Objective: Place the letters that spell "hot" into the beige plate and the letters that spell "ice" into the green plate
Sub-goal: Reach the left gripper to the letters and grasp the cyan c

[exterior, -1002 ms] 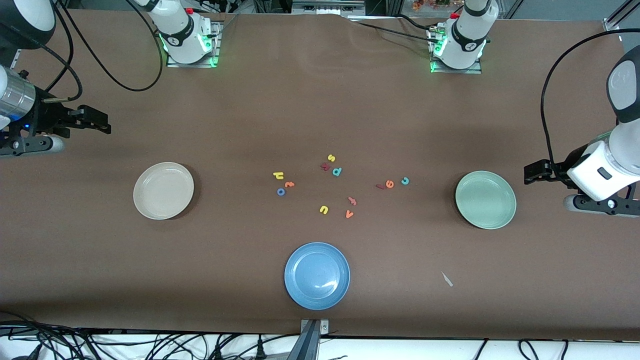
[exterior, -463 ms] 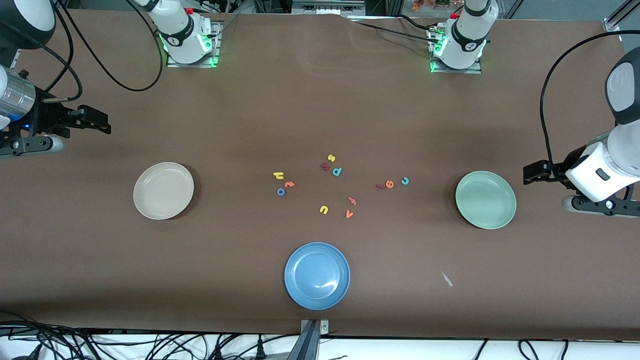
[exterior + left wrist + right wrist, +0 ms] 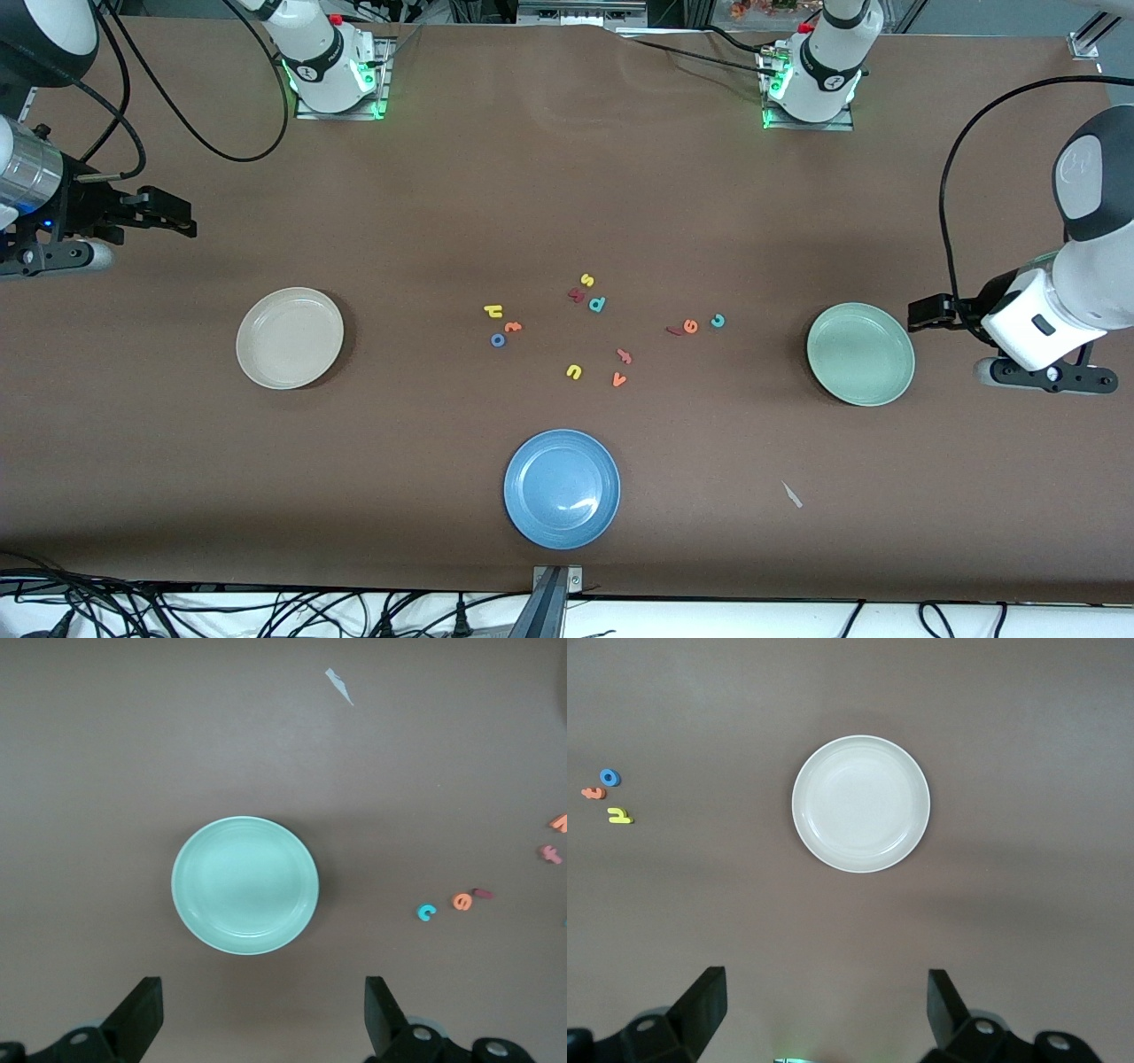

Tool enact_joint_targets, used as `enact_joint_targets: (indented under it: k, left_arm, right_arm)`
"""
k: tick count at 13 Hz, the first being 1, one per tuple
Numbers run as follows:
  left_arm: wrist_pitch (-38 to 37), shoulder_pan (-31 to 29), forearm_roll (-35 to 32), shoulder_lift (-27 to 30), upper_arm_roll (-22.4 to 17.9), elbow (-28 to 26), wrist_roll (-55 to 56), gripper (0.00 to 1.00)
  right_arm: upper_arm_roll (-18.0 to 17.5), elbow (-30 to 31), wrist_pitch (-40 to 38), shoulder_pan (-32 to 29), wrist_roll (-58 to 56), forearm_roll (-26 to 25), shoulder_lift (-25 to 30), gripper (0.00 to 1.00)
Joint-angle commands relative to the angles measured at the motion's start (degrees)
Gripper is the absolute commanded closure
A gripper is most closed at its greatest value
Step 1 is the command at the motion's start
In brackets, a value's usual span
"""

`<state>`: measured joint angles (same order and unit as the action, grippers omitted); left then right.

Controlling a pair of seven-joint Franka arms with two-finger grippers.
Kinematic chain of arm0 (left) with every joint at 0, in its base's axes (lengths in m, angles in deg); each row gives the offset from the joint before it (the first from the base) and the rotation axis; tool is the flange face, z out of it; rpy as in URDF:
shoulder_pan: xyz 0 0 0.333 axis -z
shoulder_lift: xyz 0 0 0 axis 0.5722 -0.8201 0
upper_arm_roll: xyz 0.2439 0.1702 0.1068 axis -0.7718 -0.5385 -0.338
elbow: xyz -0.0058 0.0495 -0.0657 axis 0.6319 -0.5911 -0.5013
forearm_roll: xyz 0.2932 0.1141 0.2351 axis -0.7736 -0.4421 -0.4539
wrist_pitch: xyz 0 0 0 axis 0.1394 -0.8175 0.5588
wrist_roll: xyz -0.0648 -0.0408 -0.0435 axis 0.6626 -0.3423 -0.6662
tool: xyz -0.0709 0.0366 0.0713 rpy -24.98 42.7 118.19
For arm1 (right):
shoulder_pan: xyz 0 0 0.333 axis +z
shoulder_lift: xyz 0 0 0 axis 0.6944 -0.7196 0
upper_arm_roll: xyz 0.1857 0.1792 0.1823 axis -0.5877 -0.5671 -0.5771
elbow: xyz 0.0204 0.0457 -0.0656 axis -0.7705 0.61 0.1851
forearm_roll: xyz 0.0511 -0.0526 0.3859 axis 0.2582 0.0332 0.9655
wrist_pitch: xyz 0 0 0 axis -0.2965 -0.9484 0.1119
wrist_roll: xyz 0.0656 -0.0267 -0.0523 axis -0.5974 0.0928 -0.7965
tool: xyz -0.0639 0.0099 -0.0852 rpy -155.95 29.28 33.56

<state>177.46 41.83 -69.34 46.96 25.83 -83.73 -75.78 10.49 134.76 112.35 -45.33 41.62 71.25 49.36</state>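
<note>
From the front camera, I see the left hand (image 3: pixel 921 315) just beside the green plate (image 3: pixel 860 354), at the left arm's end of the desk, empty. The right hand (image 3: pixel 182 217) waits over bare desk at the right arm's end, also empty. Both plates, green and beige plate (image 3: pixel 290 338), hold nothing, as does the blue plate (image 3: pixel 562 488). The teal c (image 3: pixel 718 321), orange e (image 3: pixel 690 326) and dark red i (image 3: pixel 674 331) sit in a row between the green plate and the desk's middle, so my left arm is the nearer one. The yellow h (image 3: pixel 493 310), orange t (image 3: pixel 513 327) and blue o (image 3: pixel 498 339) cluster toward the beige plate.

On the left wrist view, the fingers (image 3: pixel 142 1014) stand wide apart, gripping nothing; the row lies past the green plate's rim.

On the right wrist view, the fingers (image 3: pixel 704 999) are equally spread and empty, the beige plate bare.
</note>
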Motion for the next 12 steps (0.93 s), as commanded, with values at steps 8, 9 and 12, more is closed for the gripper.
enact_joint_targets:
  k: [8,9,12]
  left_arm:
    - [3.63,6.52,6.2,-8.61,-0.23,-2.78,24.08,0.0]
    - [5.65,7.56,6.2,-9.31,-0.23,-4.26,26.89,0.0]
    - [15.04,10.2,6.38,-9.41,-0.23,-11.2,33.41,0.01]
  right_arm:
    - [0.41,-0.84,-0.37,-0.06,-0.21,1.01,0.13,0.0]
    - [0.41,-0.92,-0.28,-0.06,-0.21,1.01,0.13,0.0]
    - [0.33,-0.84,-0.2,-0.06,-0.21,1.01,0.04,0.0]
